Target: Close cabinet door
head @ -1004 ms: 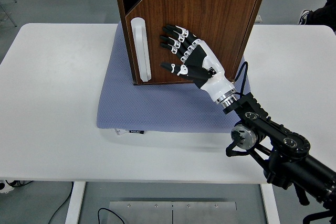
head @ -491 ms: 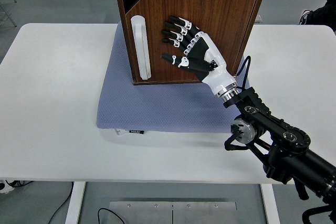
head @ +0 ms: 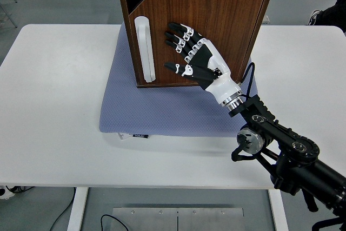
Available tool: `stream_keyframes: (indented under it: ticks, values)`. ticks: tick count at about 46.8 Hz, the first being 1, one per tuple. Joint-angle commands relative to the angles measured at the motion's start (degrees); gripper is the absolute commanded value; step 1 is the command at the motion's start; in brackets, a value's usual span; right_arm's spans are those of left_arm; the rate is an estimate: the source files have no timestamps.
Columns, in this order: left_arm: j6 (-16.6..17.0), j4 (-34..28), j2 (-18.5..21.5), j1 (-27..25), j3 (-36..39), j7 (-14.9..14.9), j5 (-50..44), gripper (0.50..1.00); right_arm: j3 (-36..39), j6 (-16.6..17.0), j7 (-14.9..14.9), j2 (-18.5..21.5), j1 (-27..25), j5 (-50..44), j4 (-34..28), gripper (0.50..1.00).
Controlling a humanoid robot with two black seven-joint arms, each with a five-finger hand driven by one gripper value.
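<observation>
Head view. The cabinet [head: 194, 25], dark wood-grain, stands on a blue-grey mat [head: 162, 109] toward the far middle of the white surface [head: 54, 106]. Its door [head: 216, 31] is nearly flush with the frame; a narrow dark wedge shows at the upper left corner where the door is cut off, but closure is judged complete. The right robot hand [head: 189, 52] lies flat against the door panel just right of the white vertical handle [head: 145, 50], fingers spread, gripping nothing. The left arm is not visible.

Handling assessment: the door appears to be a rigid board on side hinges, light to swing, with a smooth and probably slippery face. No grasp is required; an open-palm push near the handle side, away from the hinges, gives best leverage. The cabinet itself may slide on the soft mat under hard pressure.

Surface otherwise bare. Grey floor beyond; a dark shoe [head: 315, 17] at the upper right edge.
</observation>
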Motion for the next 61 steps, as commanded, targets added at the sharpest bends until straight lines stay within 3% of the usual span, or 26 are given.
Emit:
stream_keyframes:
  ticks: [1,13,42,61]
  values:
    - [0.0,-0.08,0.0,0.0,0.0,0.0,0.0,1.0,0.0,0.24,0.0,0.0,-0.35,-0.09,0.88,1.0]
    - [0.0,0.0,0.0,0.0,0.0,0.0,0.0,1.0,0.0,1.12,0.0,-0.44,-1.32,-0.09,4.57,1.0]
    - [0.0,0.0,0.0,0.0,0.0,0.0,0.0,1.0,1.5,1.47,0.0,-11.95,-10.46,-0.09,11.25,1.0]
    - [0.0,0.0,0.0,0.0,0.0,0.0,0.0,1.0,8.44,5.07,0.0,-17.31,-18.54,-0.09,11.69,1.0]
